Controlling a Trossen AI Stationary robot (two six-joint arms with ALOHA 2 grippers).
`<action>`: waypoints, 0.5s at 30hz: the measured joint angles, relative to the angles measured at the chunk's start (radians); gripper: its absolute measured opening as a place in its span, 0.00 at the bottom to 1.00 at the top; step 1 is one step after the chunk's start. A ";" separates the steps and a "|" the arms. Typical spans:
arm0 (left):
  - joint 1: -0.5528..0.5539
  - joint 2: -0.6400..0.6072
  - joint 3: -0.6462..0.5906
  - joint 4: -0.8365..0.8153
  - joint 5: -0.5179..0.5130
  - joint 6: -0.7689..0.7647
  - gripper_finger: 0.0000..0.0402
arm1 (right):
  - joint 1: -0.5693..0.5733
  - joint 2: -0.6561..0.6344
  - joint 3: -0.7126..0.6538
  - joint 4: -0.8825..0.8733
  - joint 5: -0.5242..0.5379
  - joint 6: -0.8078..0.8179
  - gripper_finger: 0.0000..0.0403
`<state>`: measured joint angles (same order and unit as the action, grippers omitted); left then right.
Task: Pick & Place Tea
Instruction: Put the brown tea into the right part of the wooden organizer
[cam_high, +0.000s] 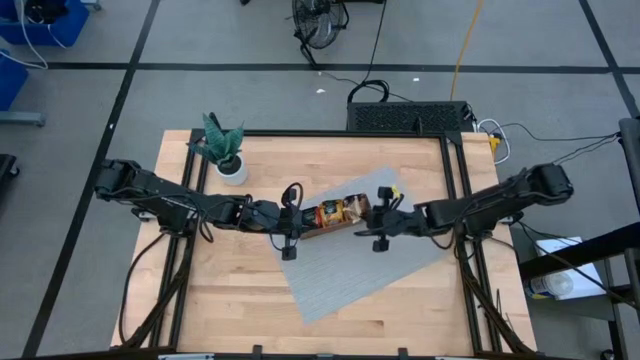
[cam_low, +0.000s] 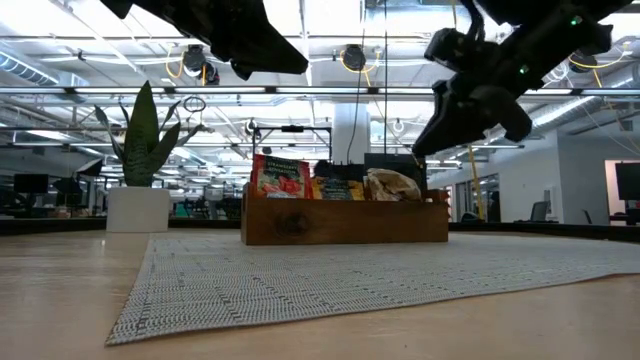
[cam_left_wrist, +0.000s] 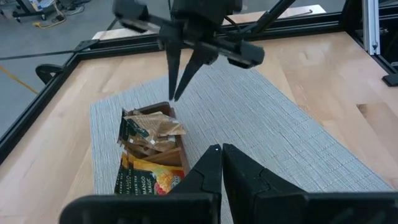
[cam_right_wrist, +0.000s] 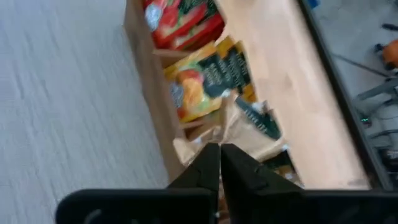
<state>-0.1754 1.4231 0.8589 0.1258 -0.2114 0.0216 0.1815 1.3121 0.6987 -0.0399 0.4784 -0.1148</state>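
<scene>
A brown wooden tray (cam_high: 335, 215) stands on a grey woven mat (cam_high: 370, 270) and holds tea sachets set on edge. Red ones (cam_low: 280, 178) fill the end toward my left arm, orange-yellow ones (cam_right_wrist: 199, 81) the middle, and pale brown ones (cam_left_wrist: 152, 127) the end toward my right arm. My right gripper (cam_left_wrist: 176, 94) hangs shut just above the pale brown sachets (cam_right_wrist: 249, 134), pointing down, with nothing between its fingers. My left gripper (cam_left_wrist: 221, 150) is shut and empty, raised over the mat at the tray's left end (cam_high: 303, 222).
A potted plant in a white pot (cam_high: 225, 150) stands on the table near its far left corner. The mat lies slantwise across the wooden table top (cam_high: 230, 300), with bare wood to the left and along the near edge. Black frame rails (cam_high: 455, 180) border the table.
</scene>
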 joint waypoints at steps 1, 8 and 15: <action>0.000 0.000 0.000 0.000 0.000 0.000 0.05 | -0.012 0.010 0.004 -0.004 -0.023 -0.003 0.01; 0.000 0.000 0.000 -0.002 0.000 0.000 0.05 | -0.079 0.114 0.009 0.028 -0.088 0.006 0.00; 0.000 0.000 0.000 -0.002 0.000 0.000 0.05 | -0.097 0.164 0.009 0.051 -0.090 0.003 0.00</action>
<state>-0.1753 1.4231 0.8589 0.1238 -0.2115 0.0216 0.0849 1.4759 0.7078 0.0108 0.3882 -0.1120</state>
